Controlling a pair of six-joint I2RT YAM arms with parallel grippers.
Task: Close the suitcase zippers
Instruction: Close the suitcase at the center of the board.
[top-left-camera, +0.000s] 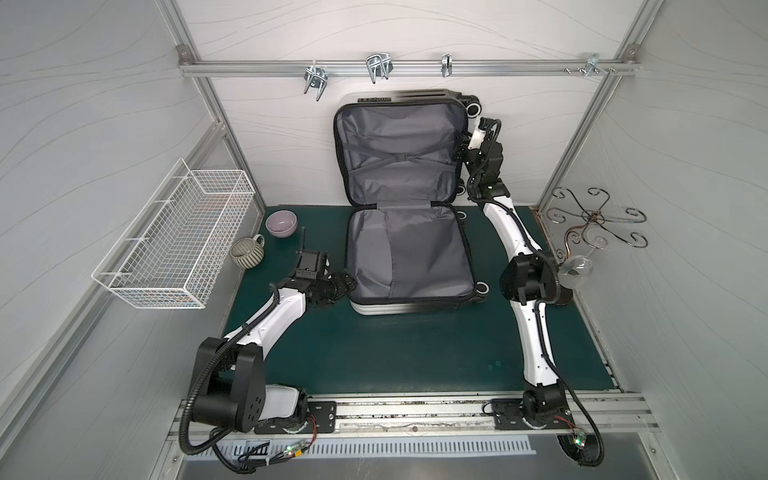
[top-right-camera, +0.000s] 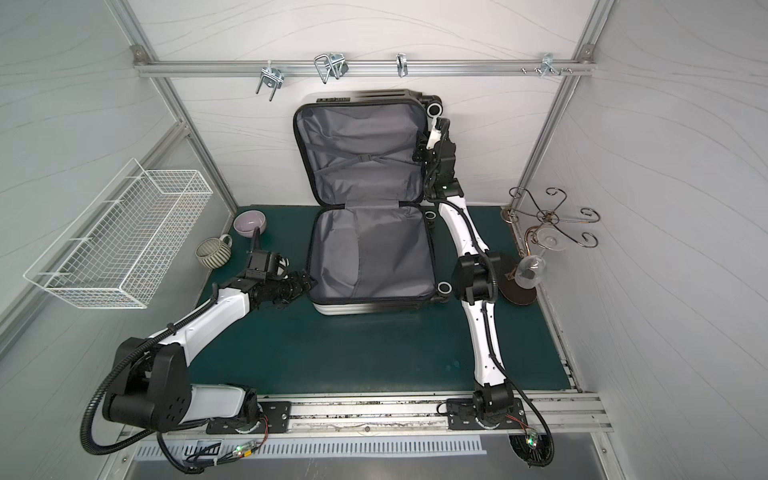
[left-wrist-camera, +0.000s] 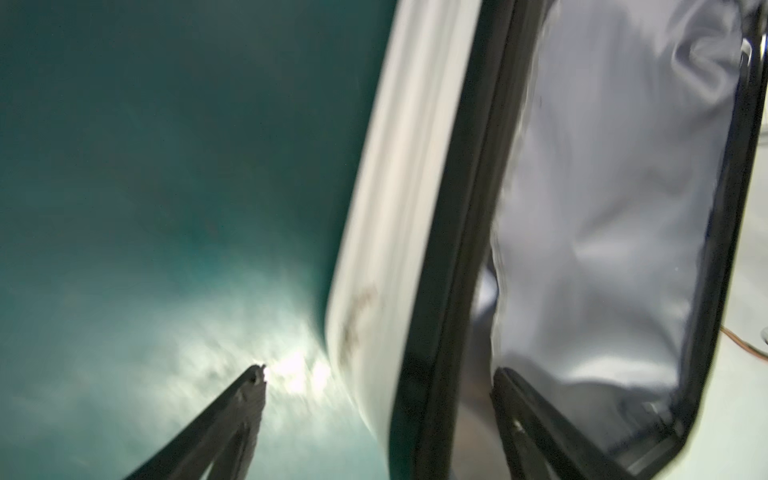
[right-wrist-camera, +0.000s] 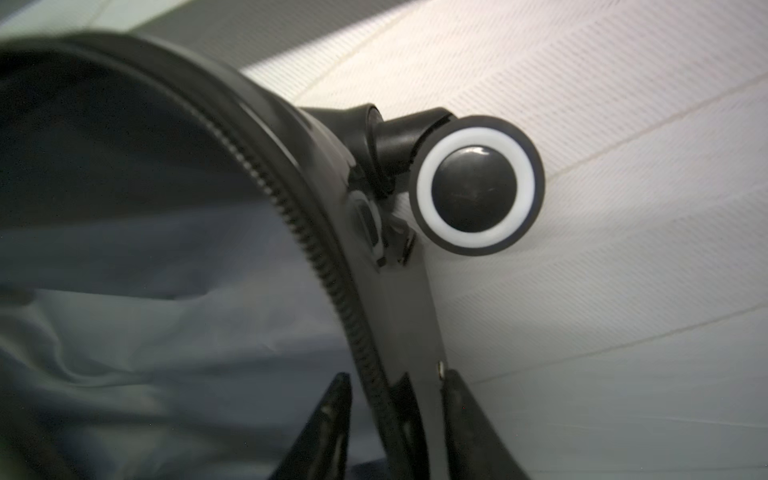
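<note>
Here, a white wire basket hangs on the left wall. Near it, a lilac ceramic bowl and a ribbed grey-green mug stand close together at the far left corner of the dark green tabletop. The left arm comes off its base at the near left edge, its white forearm slanting forward and rightward, low over the tabletop. The left arm's jaws are spread wide at the near left corner of the small ribbed hard-shell suitcase, white fading to black. In the blurred left wrist view, one black finger lies outside the shell and the other over the grey lining, with the rim between them. The suitcase sits open in the middle, towards the back: one shell flat on the tabletop, the other upright against the rear wall. The black zippers along the rims are undone. The right arm stretches far forward and upward from the near right edge. Its wrist is raised to the upright shell's right rim, just below a white-rimmed black wheel. The right arm's jaws stand narrow on either side of that rim and its zipper track; whether they actually pinch it I cannot tell. At the right edge, a clear stemmed glass hangs from a dark scrolled wire stand.
</note>
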